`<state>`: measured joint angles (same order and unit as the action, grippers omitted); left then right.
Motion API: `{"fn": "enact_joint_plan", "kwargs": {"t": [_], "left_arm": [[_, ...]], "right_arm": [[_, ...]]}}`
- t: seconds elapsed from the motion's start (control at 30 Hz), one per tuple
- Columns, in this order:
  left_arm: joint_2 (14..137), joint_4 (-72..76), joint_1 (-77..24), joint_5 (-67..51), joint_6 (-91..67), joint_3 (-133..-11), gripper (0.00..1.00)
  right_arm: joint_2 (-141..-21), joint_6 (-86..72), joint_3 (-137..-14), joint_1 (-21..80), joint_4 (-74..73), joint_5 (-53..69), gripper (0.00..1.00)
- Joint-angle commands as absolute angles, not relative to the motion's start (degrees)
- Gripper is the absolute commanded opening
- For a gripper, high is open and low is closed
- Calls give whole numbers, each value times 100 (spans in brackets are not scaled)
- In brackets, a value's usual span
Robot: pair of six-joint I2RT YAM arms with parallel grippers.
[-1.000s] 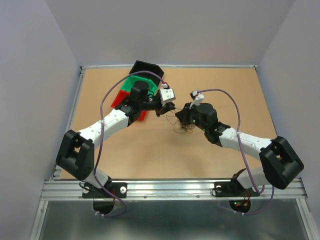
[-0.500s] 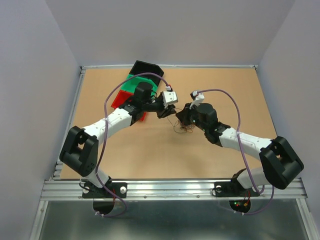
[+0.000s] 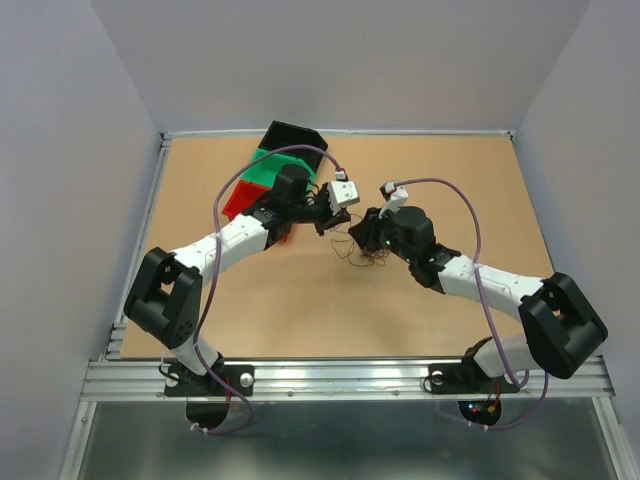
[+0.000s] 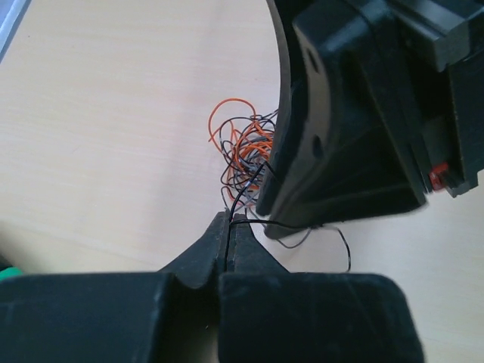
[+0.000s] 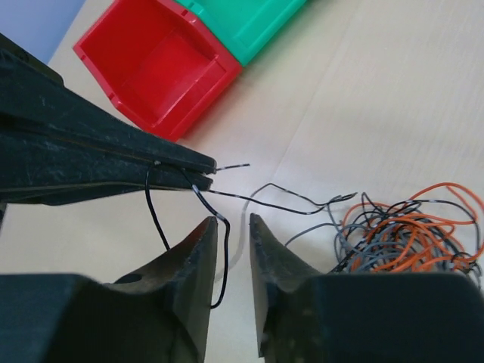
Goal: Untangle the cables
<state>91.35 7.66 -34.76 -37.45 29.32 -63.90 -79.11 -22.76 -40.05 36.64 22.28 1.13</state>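
Edging right, left tool (image 4: 228, 222) meets the cables (image 5: 412, 231).
We note it clamped on one dark strand (image 4: 236, 198), ready to pull; right tool (image 5: 233, 227) parted.

We could read no text, label, brand, number or sign in any of the views.

The cables (image 5: 401, 227) show orange, grey and black; red bin (image 5: 162, 64), green bin (image 5: 242, 19), tan table (image 3: 450, 170).
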Motion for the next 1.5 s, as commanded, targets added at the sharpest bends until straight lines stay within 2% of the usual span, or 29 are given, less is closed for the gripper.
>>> {"fn": "enact_joint_plan", "kwargs": {"t": [0.0, 0.07, 0.3, 0.33, 0.37, 0.47, 1.0, 1.27, 1.47], "left_arm": [[8904, 1072, -3393, -3481, 2655, -6662, 0], [8825, 1099, -3252, -3375, 2488, -6697, 0], [8456, 1151, -2664, -3173, 2145, -6741, 0], [8377, 1151, -2593, -3208, 2066, -6741, 0], [8298, 1151, -2462, -3269, 1996, -6741, 0], [8183, 1151, -2312, -3182, 1881, -6733, 0], [7954, 1187, -818, -2847, 1020, -6671, 0], [8033, 757, -466, -2584, 1230, -6583, 0], [8060, 116, -422, -2829, 1766, -6460, 0]], "right_arm": [[-7752, -2329, -4351, 3691, 2312, -289, 39], [-7665, -2364, -4281, 3691, 2312, -535, 50], [-7497, -2461, -4166, 3691, 2312, -914, 58], [-7541, -2478, -4166, 3700, 2312, -914, 61], [-7593, -2496, -4175, 3691, 2312, -923, 69], [-7690, -2531, -4210, 3700, 2294, -958, 75], [-7752, -2575, -4236, 3700, 2259, -949, 76], [-7717, -2601, -4228, 3691, 2215, -984, 76], [-7699, -2602, -4228, 3691, 2215, -1019, 75]]}}
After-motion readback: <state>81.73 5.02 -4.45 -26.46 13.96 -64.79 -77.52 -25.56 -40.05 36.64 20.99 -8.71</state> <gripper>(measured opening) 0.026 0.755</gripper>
